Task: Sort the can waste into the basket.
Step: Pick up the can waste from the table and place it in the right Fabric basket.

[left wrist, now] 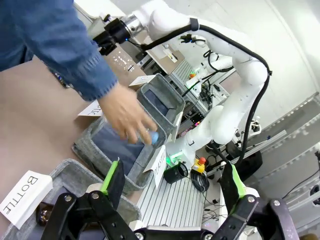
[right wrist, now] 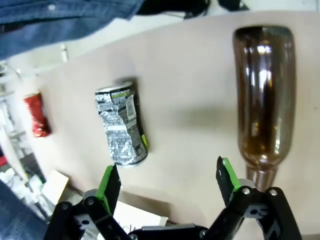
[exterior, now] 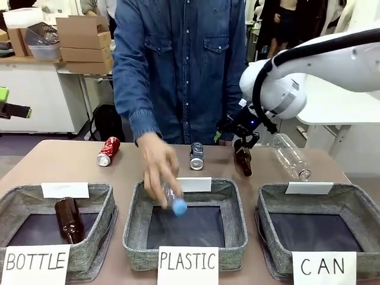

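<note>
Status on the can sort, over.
Left gripper, right gripper open, empty. Dark can, red can on table. Brown bottle close by right gripper.

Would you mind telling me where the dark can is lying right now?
In the front view the dark can lies on the table behind the PLASTIC basket, between the red can and the brown bottle.

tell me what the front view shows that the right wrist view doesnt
The front view adds the CAN basket, with no can in it yet, the PLASTIC basket and BOTTLE basket, a person's hand holding a blue-capped bottle in the PLASTIC one, and a clear bottle lying on the table. The right wrist view adds a close look past the right gripper, jaws open, at the dark can's dents. Both share the red can, the dark can and the brown bottle beside it.
</note>
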You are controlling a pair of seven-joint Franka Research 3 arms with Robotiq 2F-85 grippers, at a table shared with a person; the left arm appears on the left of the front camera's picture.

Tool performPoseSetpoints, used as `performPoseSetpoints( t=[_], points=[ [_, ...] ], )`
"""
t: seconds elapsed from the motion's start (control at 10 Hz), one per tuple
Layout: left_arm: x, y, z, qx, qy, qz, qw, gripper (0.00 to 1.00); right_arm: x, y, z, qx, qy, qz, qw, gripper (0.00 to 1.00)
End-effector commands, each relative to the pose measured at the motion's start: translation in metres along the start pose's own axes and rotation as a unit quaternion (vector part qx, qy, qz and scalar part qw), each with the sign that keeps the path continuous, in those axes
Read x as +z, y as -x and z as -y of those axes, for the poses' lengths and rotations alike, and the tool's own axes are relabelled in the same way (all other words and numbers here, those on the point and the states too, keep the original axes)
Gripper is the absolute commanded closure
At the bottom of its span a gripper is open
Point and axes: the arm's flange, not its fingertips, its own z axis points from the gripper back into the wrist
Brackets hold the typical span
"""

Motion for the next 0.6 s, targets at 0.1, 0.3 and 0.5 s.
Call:
performPoseSetpoints(
  t=[0.1,0.3,0.5],
  points=[
    [-0.001,-0.002,0.001,-0.011,0.010,0.010,1.000,0.00,0.010,0.024,0.013,0.056,-0.083,0.009,0.995,0.00],
    [-0.001,-0.002,0.001,-0.011,0.010,0.010,1.000,0.00,0.027,0.033,0.027,0.082,-0.127,0.013,0.988,0.00],
    [-0.001,-0.002,0.001,-0.011,0.010,0.010,1.000,0.00,0.039,0.043,0.043,0.068,-0.134,0.023,0.988,0.00]
  ],
)
